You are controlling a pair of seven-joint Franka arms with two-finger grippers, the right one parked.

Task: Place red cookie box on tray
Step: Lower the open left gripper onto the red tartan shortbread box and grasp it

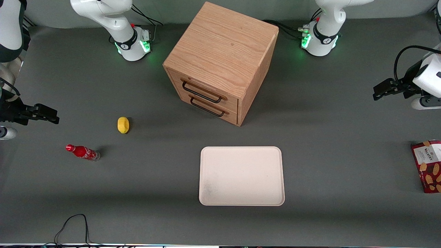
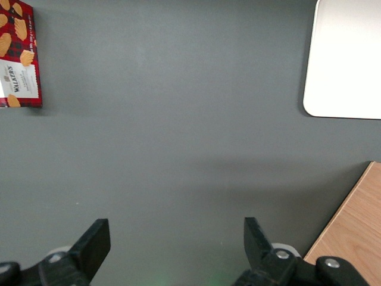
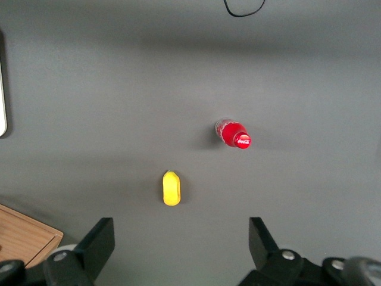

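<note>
Gripper (image 1: 379, 92): fingers apart, empty, above bare table at the working arm's end | Red cookie box (image 1: 428, 166): flat on the table at that same end, partly out of the front view, well apart from tray (image 1: 242, 176) | Risk: flat carton offers only narrow sides, so a misaligned grasp may slip or push it off the table | Long carry may tilt it.

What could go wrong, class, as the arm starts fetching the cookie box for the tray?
The red cookie box lies flat at the working arm's end of the table, so the open hand, hovering apart from it, may struggle to pinch it. Carrying it to the tray, the arm might clip the wooden drawer cabinet.
</note>
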